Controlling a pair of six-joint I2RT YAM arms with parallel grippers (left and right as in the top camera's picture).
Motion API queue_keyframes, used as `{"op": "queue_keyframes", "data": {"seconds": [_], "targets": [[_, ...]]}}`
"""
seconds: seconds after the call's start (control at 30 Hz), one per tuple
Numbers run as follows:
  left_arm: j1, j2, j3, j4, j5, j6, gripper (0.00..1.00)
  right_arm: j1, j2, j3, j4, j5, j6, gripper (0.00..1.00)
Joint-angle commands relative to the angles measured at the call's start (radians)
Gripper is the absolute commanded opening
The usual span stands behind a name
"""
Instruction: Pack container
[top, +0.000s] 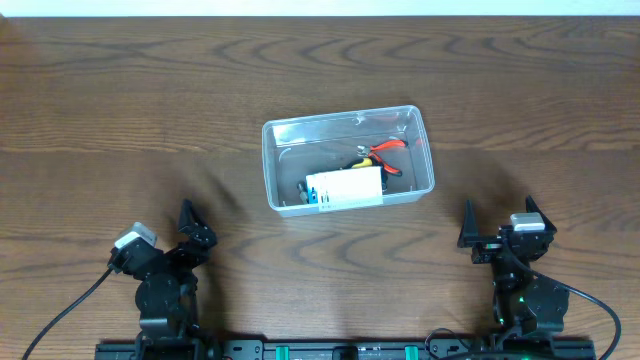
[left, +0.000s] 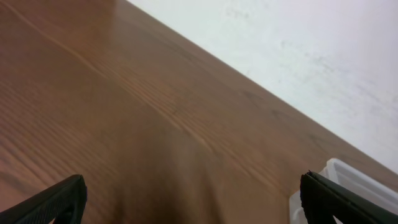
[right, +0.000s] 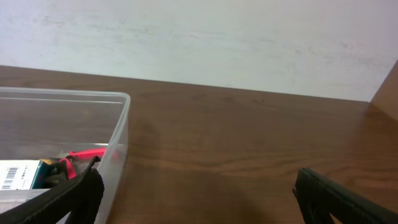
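The clear plastic container (top: 283, 135) stands at the table's middle. Inside it lie a white-and-blue cardboard box (top: 345, 187) and red-handled pliers (top: 385, 150). The container's corner shows in the left wrist view (left: 354, 180) and its side wall in the right wrist view (right: 118, 134), with the pliers (right: 87, 154) and box (right: 15, 176) seen through it. My left gripper (top: 190, 225) is open and empty at the near left, its fingertips wide apart (left: 193, 199). My right gripper (top: 497, 222) is open and empty at the near right (right: 199, 196).
The wooden table (top: 120, 110) spreads around the container. A white wall lies beyond its far edge (right: 217, 37).
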Motion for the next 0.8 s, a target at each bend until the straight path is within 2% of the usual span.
{"op": "queue_keyframes", "data": {"seconds": [0.0, 0.23, 0.5, 0.77], "targets": [[-0.004, -0.01, -0.024, -0.001, -0.005, -0.014, 0.98, -0.011, -0.007, -0.003, -0.001, -0.003, -0.013, 0.99], [-0.004, -0.01, -0.027, 0.0, -0.005, 0.025, 0.98, -0.011, -0.007, -0.003, -0.001, -0.004, -0.013, 0.99], [-0.004, -0.01, -0.027, -0.001, -0.005, 0.251, 0.98, -0.011, -0.007, -0.003, -0.001, -0.004, -0.013, 0.99], [-0.004, -0.008, -0.027, -0.001, -0.005, 0.256, 0.98, -0.011, -0.007, -0.003, -0.001, -0.003, -0.013, 0.99]]}}
